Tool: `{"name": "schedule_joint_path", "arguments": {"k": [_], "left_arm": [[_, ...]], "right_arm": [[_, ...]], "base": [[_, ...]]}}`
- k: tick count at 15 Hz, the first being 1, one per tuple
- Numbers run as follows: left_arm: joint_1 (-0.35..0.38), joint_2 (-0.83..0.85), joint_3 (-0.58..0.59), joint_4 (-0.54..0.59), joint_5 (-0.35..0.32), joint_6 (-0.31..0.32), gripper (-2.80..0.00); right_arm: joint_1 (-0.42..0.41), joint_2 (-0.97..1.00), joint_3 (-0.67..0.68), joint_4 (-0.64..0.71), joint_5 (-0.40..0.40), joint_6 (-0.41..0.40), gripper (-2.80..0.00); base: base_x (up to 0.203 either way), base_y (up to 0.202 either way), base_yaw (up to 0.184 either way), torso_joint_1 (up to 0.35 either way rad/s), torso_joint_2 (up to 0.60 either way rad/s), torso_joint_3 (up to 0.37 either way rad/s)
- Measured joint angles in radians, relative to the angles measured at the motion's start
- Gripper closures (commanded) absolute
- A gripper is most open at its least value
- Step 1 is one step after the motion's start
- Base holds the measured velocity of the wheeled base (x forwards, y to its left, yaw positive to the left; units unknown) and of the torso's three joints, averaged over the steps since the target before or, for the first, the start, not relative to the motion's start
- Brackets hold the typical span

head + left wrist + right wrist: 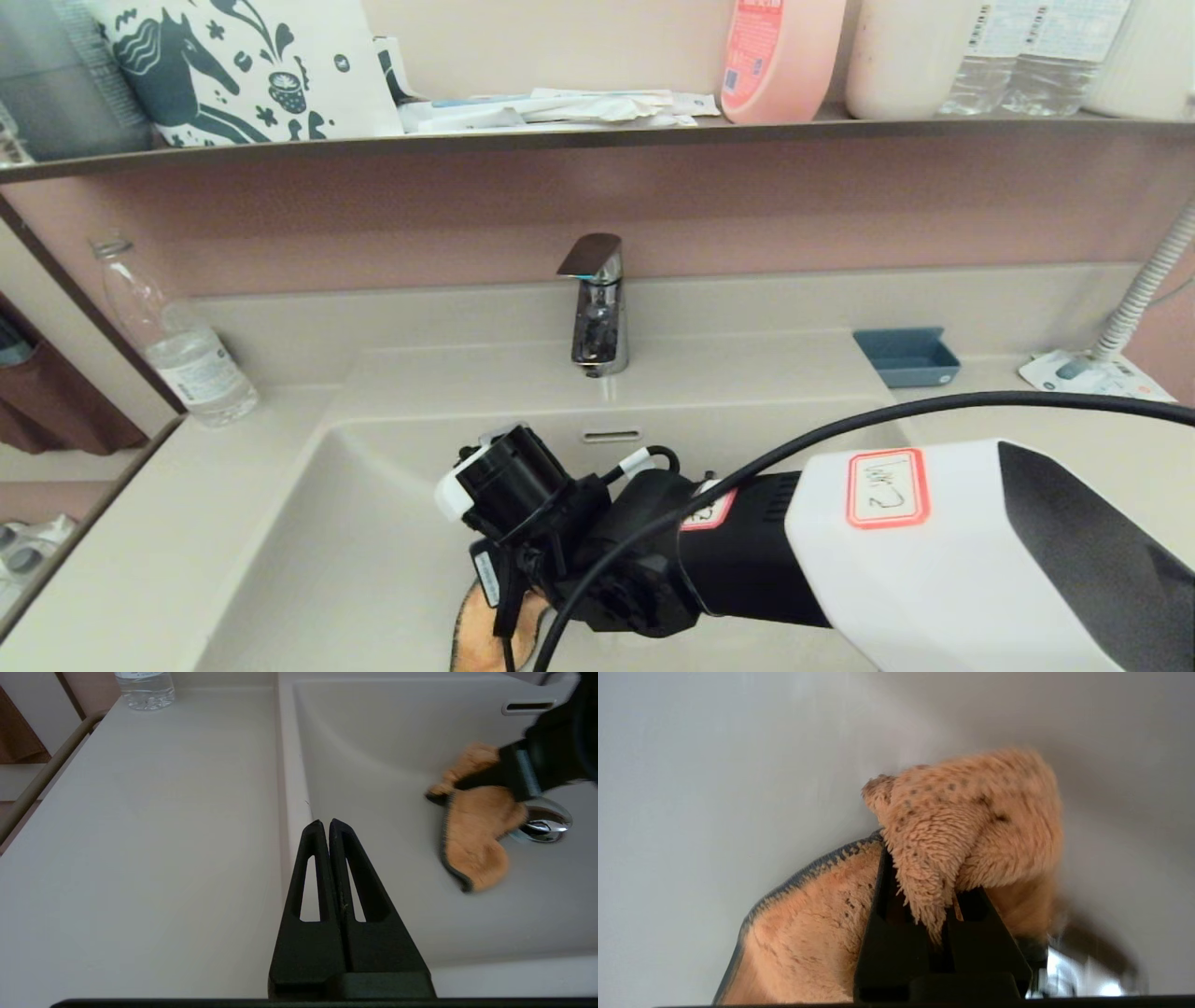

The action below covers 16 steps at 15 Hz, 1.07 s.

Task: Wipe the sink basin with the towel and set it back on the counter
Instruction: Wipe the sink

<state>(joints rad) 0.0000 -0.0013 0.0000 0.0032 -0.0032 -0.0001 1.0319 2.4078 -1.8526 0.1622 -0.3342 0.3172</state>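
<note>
The tan fuzzy towel (962, 821) lies crumpled on the floor of the beige sink basin (373, 541), beside the chrome drain plug (544, 823). My right gripper (931, 882) reaches down into the basin and is shut on a fold of the towel (476, 844). In the head view the right wrist (579, 551) covers the fingers, and only an edge of the towel (481, 635) shows beneath it. My left gripper (325, 823) is shut and empty, hovering over the basin's left rim beside the counter (140, 835). The overflow slot (611, 435) is on the back wall.
A chrome faucet (597, 308) stands behind the basin. A water bottle (177, 345) sits at the counter's back left, a blue tray (906, 357) at back right, with a white hose (1144, 289) beyond. The shelf (560, 135) above carries packets and bottles.
</note>
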Motion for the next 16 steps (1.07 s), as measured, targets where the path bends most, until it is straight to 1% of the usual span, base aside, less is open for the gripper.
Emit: {"name": "schedule_joint_path", "arguments": {"k": [1, 3, 7, 13, 16], "left_arm": [[0.000, 0.000, 0.000, 0.000, 0.000, 0.000, 0.00], [0.000, 0.000, 0.000, 0.000, 0.000, 0.000, 0.00], [0.000, 0.000, 0.000, 0.000, 0.000, 0.000, 0.00], [0.000, 0.000, 0.000, 0.000, 0.001, 0.000, 0.00], [0.000, 0.000, 0.000, 0.000, 0.000, -0.001, 0.00]], "right_arm": [[-0.001, 0.021, -0.016, -0.045, -0.015, -0.033, 0.00], [-0.004, 0.059, -0.049, -0.115, -0.019, -0.094, 0.00], [-0.005, 0.107, -0.111, -0.153, -0.023, -0.142, 0.00], [-0.017, 0.075, -0.111, -0.149, -0.083, -0.155, 0.00], [-0.027, 0.042, -0.080, -0.150, -0.113, -0.166, 0.00]], "base": [[0.000, 0.000, 0.000, 0.000, 0.00, 0.000], [0.000, 0.000, 0.000, 0.000, 0.00, 0.000], [0.000, 0.000, 0.000, 0.000, 0.00, 0.000], [0.000, 0.000, 0.000, 0.000, 0.00, 0.000], [0.000, 0.000, 0.000, 0.000, 0.00, 0.000]]}}
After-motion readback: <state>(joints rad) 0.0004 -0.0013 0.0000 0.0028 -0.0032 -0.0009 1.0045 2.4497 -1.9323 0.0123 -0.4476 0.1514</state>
